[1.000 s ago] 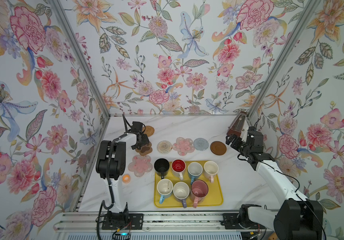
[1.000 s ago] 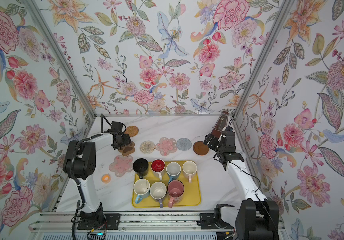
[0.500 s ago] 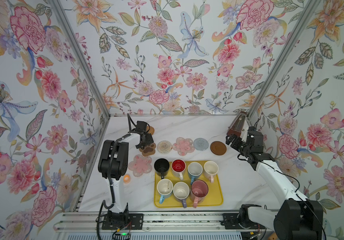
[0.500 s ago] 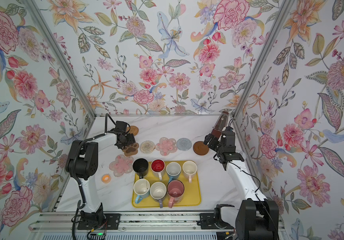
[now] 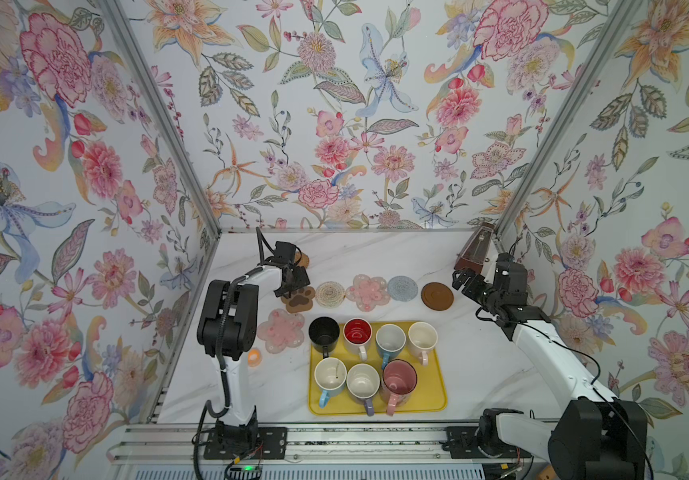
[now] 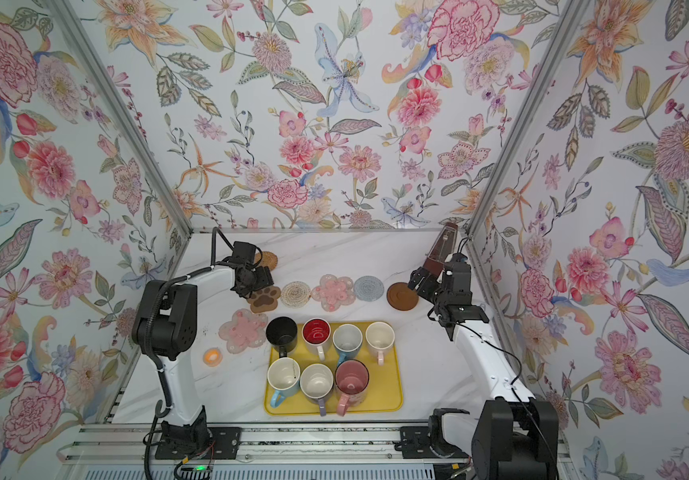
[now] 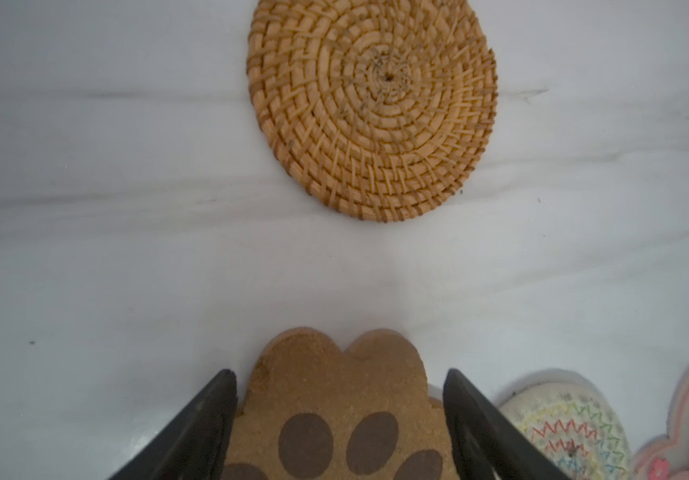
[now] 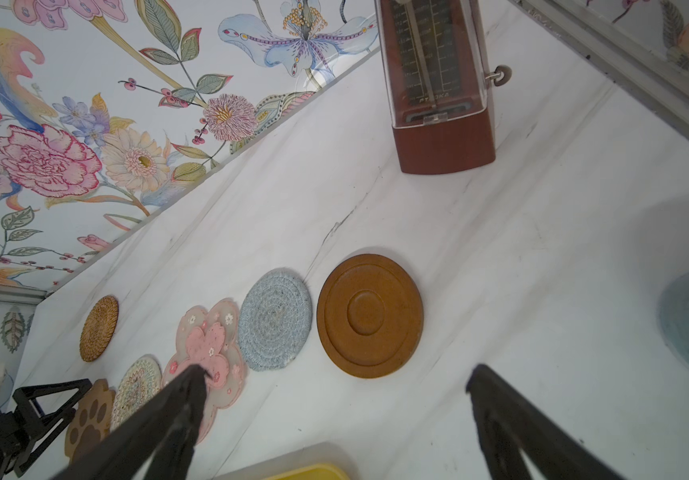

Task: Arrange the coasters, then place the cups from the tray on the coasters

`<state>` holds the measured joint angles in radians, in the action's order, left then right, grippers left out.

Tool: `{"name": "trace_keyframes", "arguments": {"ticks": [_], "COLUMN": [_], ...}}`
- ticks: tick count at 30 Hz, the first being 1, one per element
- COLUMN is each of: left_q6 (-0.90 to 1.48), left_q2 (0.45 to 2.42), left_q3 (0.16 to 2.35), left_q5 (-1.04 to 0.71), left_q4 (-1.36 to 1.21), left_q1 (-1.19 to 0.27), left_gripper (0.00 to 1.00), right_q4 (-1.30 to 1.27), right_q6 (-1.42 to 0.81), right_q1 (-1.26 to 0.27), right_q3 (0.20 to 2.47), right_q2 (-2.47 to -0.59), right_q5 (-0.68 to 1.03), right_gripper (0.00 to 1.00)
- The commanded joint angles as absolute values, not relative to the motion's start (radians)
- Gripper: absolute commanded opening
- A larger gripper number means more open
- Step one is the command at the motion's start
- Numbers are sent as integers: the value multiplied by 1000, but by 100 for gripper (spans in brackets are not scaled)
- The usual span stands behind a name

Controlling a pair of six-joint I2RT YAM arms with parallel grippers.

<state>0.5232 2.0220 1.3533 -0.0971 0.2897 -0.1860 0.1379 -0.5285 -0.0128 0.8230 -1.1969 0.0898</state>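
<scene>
Counting seven cups point(image 5: 390, 341) on the yellow tray point(image 5: 434, 399), six coasters point(image 5: 367, 292) behind. Left gripper point(image 7: 340, 419) straddles the paw coaster point(image 7: 336, 411), jaws apart; right gripper point(image 8: 334, 415) gapes empty. Only its wrist view shows the metronome's point(image 8: 438, 104) dial.

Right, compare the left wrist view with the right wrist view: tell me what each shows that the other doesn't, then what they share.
Only the left wrist view shows the left claw open from above, its fingers either side of the paw coaster.

Only the right wrist view shows the metronome, the dark brown disc, the grey-blue round, the tray corner, and the open, empty right claw.

Both show the woven tan coaster, paw coaster, cream round and a pink flower coaster.
</scene>
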Motion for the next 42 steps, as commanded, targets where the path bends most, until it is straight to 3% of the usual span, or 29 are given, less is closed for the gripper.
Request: {"name": "trace_keyframes", "arguments": {"ticks": [1,13,22,33,42], "left_q6": [544,542,480,535,635], "left_q2": [2037,2009,1795,1433,1345], "left_q3": [1383,1396,1390,1008,860], "left_q5": [-122,-131,12,227,181], "left_q4": [287,284,389,629,634], "left_q1": [-199,-200,-184,-273,-349], "left_gripper": [80,80,81,81,81], "right_q4": [138,139,133,108,100], "right_q6": [-519,-520,-523,-528,-524], "right_q1": [-18,-18,-20,-30,-44], "right_q3": [812,809,822,829,849], "right_q2": [-1191,-1188,-1202,-1232,-1251], "right_q5": [75,77,87,98,103], "right_gripper": [99,99,99,99,99]}}
